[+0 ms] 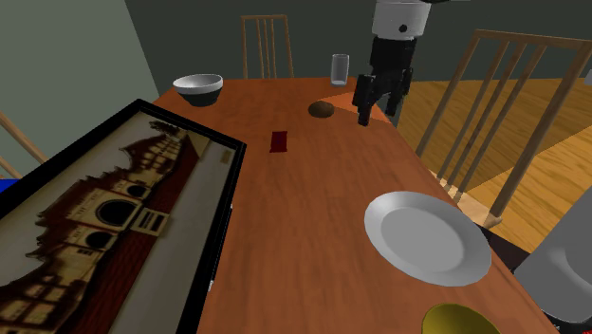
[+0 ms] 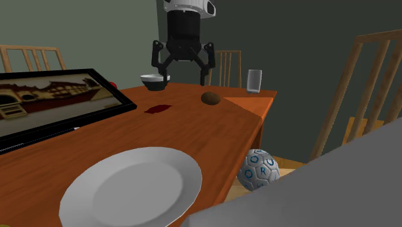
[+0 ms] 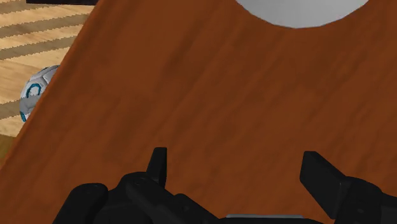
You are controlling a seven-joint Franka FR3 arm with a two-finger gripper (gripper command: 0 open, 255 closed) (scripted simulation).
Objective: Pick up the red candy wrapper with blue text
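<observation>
The dark red candy wrapper (image 1: pixel 278 141) lies flat on the wooden table (image 1: pixel 304 228), near the brown lump (image 1: pixel 322 109). The gripper (image 1: pixel 377 112) hovers to the side of that lump, jaws apart, likely to straddle the wrapper.

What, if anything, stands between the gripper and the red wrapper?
A small brown lump lies on the table roughly between the gripper and the red wrapper. The gripper hangs above the table, fingers open, so it could probably pass over it.

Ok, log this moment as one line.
gripper open, raised over table | red wrapper flat on table, unheld | stage: pre-grasp
</observation>
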